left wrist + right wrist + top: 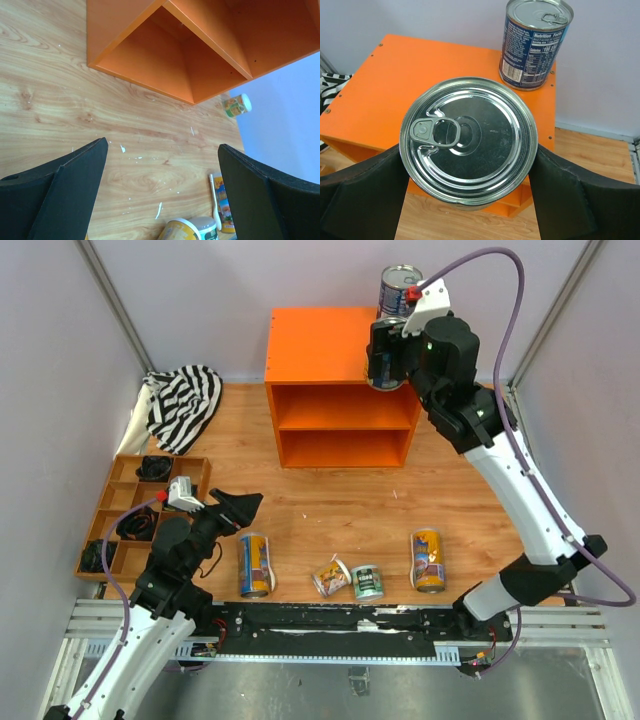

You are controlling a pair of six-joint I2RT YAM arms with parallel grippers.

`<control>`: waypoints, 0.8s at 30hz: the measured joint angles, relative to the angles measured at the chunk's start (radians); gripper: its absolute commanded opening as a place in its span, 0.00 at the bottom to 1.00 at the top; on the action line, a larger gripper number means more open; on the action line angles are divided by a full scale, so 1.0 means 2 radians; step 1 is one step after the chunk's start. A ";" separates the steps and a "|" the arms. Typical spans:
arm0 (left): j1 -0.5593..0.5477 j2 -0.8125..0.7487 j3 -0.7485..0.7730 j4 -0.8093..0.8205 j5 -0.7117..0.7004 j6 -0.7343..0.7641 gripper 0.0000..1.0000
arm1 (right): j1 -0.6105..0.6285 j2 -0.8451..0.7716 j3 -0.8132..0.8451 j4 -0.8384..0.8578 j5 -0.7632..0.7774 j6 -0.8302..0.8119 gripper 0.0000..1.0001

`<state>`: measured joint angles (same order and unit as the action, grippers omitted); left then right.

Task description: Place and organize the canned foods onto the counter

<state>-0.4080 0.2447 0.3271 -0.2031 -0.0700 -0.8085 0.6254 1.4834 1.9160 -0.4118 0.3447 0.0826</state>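
Note:
My right gripper (468, 165) is shut on a wide silver-topped can (468, 137), one finger pressed against each side. It holds the can just above the front right corner of the orange counter (315, 345). A second wide blue-labelled can (400, 288) stands upright on the counter's back right corner. On the table lie two tall yellow-and-blue cans (254, 563) (428, 559), a small yellow can (331, 576) and a small green can (367, 582). My left gripper (235, 508) hangs open and empty above the table, left of these.
A brown compartment tray (135, 515) with dark items sits at the left, and a striped cloth (185, 400) lies behind it. In the left wrist view a small white-topped can (236, 105) lies on the table by the counter's (200, 50) right side.

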 measured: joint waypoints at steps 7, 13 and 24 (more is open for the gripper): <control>0.000 0.000 0.000 0.000 0.000 0.008 0.97 | -0.028 0.066 0.097 -0.039 -0.019 0.019 0.01; 0.000 0.000 0.000 0.000 0.000 0.012 0.96 | -0.051 0.101 0.154 -0.071 -0.025 0.030 0.01; 0.000 0.000 0.000 0.001 0.002 0.013 0.96 | -0.066 0.144 0.215 -0.109 -0.031 0.033 0.01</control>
<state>-0.4080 0.2451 0.3271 -0.2020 -0.0662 -0.7822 0.4942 1.7721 2.3455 -0.6308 0.2836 0.1482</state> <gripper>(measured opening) 0.966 0.851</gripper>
